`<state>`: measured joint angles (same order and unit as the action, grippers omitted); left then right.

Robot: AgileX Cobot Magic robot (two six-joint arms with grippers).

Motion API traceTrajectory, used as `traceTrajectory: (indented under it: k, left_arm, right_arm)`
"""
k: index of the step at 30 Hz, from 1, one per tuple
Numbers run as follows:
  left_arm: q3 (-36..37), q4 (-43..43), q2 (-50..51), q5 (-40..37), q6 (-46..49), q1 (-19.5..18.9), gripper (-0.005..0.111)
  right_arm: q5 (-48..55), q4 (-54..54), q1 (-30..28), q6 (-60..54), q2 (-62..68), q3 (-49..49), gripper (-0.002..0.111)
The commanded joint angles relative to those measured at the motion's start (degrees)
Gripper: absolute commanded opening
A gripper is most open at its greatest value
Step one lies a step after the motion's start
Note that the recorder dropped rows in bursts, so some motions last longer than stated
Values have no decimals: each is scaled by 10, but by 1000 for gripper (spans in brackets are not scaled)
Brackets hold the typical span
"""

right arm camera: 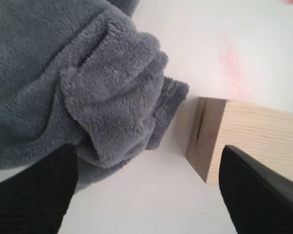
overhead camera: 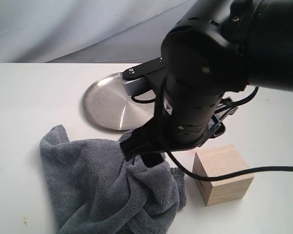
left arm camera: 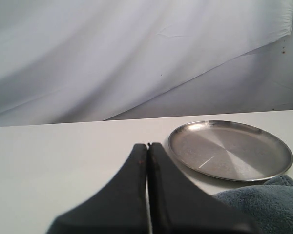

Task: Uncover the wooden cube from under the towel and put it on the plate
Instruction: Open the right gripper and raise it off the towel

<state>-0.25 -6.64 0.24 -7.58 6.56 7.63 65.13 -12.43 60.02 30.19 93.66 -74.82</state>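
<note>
While the cube (overhead camera: 222,173) sits uncovered on the table (overhead camera: 29,97) just beside the towel (overhead camera: 97,185), the right gripper (right arm camera: 147,156) hangs spread wide above both, a towel fold and the cube's corner showing between its fingers (right arm camera: 34,195). The left gripper (left arm camera: 147,146) is pinched closed, with the plate (overhead camera: 112,105) just beside the towel.

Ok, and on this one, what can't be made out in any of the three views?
Right claw: partly hidden behind its own arm in the exterior view; the wrist view shows it open.
Plate: right rim behind that arm, exterior view.
Wooden cube: far side cut off by a claw finger and the frame edge, right wrist view.
Towel: lower edge cut by the frame, exterior view.
</note>
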Motion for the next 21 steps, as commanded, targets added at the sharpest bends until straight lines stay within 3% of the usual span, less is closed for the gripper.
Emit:
traceTrajectory:
  k: [1, 13, 21]
  left_arm:
    - [3, -1, -2, 0, -1, 3, 0]
    - [3, -1, -2, 0, -1, 3, 0]
    - [3, -1, -2, 0, -1, 3, 0]
  right_arm:
    - [39, -3, -2, -17, -9, 0, 73]
    - [37, 12, -111, -23, -33, 7, 73]
    - [6, 14, -155, -33, -74, 77, 73]
